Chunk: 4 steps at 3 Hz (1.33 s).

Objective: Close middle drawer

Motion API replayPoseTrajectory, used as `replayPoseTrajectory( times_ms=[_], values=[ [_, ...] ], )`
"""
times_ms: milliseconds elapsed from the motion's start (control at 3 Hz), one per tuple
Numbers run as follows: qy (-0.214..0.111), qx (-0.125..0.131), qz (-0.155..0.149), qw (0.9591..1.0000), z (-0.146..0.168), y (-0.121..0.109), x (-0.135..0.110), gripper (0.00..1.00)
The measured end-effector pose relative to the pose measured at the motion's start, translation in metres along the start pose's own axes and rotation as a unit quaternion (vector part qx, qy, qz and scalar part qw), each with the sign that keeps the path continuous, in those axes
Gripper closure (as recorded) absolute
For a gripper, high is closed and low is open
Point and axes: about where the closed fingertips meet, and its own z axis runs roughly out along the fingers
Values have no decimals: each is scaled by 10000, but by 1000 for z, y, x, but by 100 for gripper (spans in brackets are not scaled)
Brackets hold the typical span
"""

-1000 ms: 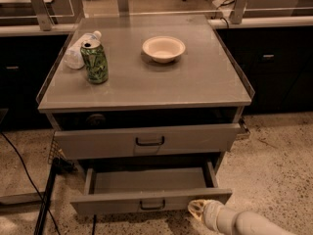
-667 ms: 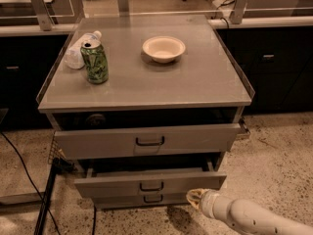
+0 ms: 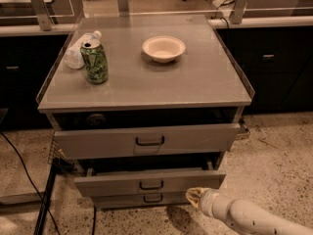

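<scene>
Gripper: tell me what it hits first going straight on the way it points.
Probably the right end of the middle drawer front; the gripper sits low beside it, pointing left. Depth is unclear, so it may meet the bottom drawer instead.

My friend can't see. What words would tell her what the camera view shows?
A grey cabinet's middle drawer sticks out a little, and the robot's gripper is low down by its front right corner. The wider top drawer is slightly out too; a green can and a white bowl stand on the cabinet top.
</scene>
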Motion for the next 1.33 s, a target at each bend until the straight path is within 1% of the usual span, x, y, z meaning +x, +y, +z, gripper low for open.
replayPoseTrajectory(
  times_ms=[667,1000,1333],
  values=[
    [-169,391,-103,9990,15,-25,-10,100],
    [-264,599,-142,9978,25,-41,-16,100],
    [-316,733,-151,9967,32,-51,-19,100]
  ],
)
